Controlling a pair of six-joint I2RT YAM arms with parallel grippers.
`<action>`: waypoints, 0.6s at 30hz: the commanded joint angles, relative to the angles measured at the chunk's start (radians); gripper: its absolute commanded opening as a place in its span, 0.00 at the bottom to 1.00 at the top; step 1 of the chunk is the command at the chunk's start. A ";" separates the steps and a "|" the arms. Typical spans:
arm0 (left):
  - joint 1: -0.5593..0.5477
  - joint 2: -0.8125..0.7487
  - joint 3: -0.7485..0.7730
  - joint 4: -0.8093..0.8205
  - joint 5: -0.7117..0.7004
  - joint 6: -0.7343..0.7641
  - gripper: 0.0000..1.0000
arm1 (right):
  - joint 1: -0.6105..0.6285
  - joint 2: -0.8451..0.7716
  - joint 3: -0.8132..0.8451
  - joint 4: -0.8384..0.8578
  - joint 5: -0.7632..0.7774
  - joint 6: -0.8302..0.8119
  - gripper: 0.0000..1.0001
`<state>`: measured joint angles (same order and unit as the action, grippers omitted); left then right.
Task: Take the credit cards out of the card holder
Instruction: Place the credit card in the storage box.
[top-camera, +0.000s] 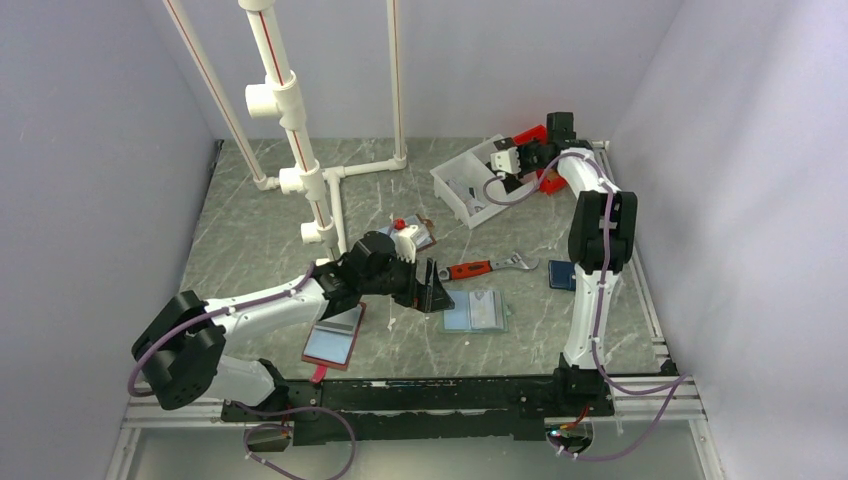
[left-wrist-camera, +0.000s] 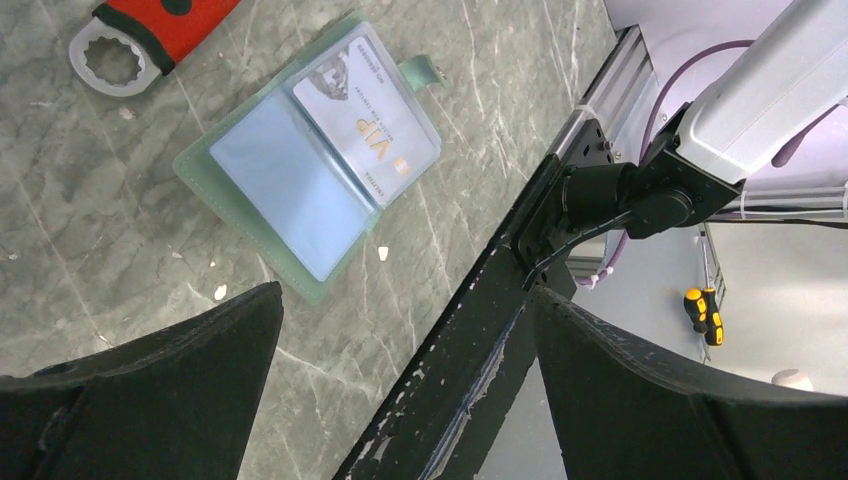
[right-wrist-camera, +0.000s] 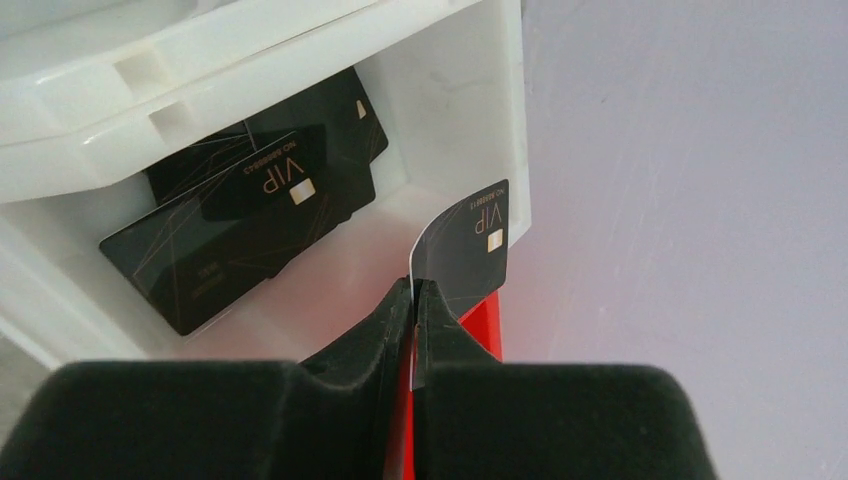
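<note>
Right fingers (right-wrist-camera: 380, 325) pinch one dark credit card (right-wrist-camera: 468, 240) at the edge of the white bin (right-wrist-camera: 450, 110); other dark cards (right-wrist-camera: 240, 230) lie inside it. Left fingers (left-wrist-camera: 150, 390) spread wide, empty. Card holder (left-wrist-camera: 300, 160), open on the table (left-wrist-camera: 100, 250) well apart from that bin, holds one pale card (left-wrist-camera: 375, 140).

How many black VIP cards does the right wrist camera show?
At least 4: one black VIP card pinched by the right fingers at the white plastic bin's corner; at least three more overlapping inside it. Others may lie hidden beneath.
</note>
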<state>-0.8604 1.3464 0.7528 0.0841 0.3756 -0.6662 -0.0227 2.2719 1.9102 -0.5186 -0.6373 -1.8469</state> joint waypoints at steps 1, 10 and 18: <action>0.004 0.008 0.039 0.017 -0.010 -0.024 0.99 | 0.007 0.021 0.000 0.031 -0.045 -0.025 0.00; 0.004 0.001 0.010 0.071 0.000 -0.060 0.99 | 0.007 -0.070 -0.152 0.085 -0.106 -0.038 0.00; 0.000 0.002 -0.008 0.102 0.013 -0.078 0.99 | 0.012 -0.100 -0.248 0.149 -0.114 -0.023 0.00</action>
<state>-0.8604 1.3540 0.7521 0.1257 0.3725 -0.7261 -0.0101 2.2181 1.6745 -0.3832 -0.7071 -1.8709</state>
